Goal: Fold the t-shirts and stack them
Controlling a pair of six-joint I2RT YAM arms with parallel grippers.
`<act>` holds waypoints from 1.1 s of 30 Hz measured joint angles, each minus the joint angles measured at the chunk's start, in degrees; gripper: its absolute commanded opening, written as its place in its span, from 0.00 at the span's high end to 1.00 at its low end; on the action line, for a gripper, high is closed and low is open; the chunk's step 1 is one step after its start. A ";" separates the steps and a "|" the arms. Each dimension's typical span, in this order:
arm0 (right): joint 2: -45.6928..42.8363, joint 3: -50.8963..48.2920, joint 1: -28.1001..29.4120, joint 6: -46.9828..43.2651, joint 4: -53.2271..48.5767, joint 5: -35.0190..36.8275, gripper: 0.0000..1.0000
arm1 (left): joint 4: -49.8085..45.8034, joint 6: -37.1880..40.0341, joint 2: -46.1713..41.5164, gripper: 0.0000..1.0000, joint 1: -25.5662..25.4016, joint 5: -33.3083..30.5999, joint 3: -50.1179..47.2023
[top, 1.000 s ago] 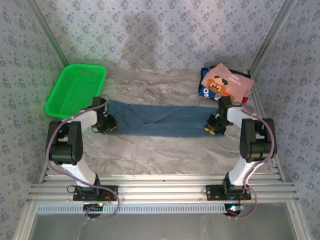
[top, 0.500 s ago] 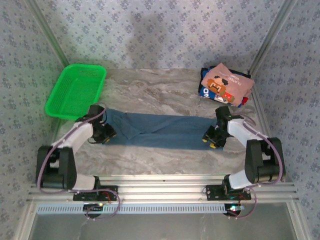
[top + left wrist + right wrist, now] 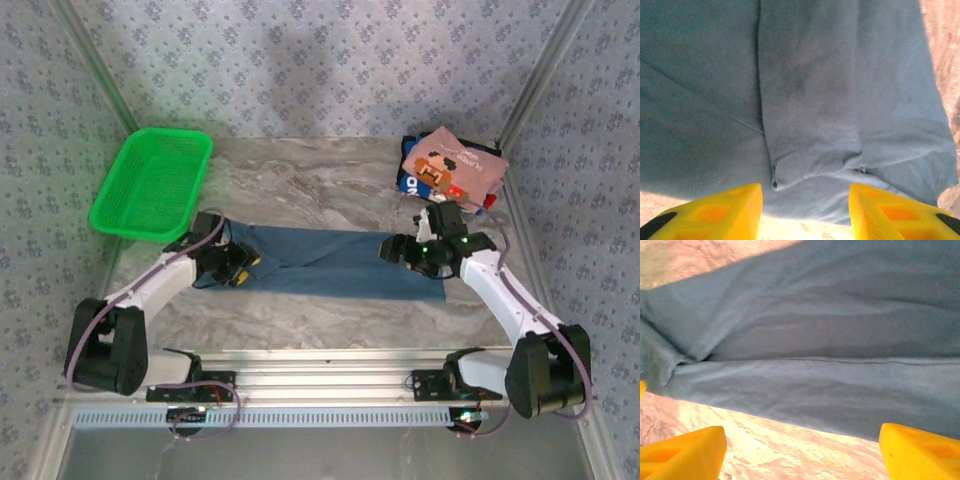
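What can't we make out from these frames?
- Top view: how many dark blue shirts there are; the pink shirt covers them.
- Top view: the teal shirt's ends, partly under the left gripper and right gripper.
- Both wrist views: the teal shirt's outline, cut off by the frame edges.

A robot test booth is shown: robot arms [image 3: 150,290] are bolted to metal rails [image 3: 320,372] by a marble-look table [image 3: 310,175], closed in by patterned walls [image 3: 320,60].
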 measured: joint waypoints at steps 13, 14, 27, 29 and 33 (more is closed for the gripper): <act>-2.32 -0.04 1.07 -1.97 1.66 -2.64 0.15 | 5.33 -4.72 6.16 0.62 -3.13 -1.81 -0.37; -2.43 -0.04 1.07 -1.99 1.68 -2.67 0.15 | 5.38 -4.79 6.36 0.64 -3.17 -1.97 -0.37; -2.56 -0.04 1.07 -1.99 1.88 -2.67 0.13 | 5.09 -4.46 6.86 1.00 -3.43 -3.21 0.09; -2.73 -0.04 1.07 -1.97 2.32 -2.67 0.12 | 4.44 -3.69 7.13 1.00 -3.43 -3.26 1.27; -3.41 -0.04 1.07 -1.95 3.06 -2.67 0.11 | 3.04 -1.33 9.27 1.00 -3.43 -3.69 5.66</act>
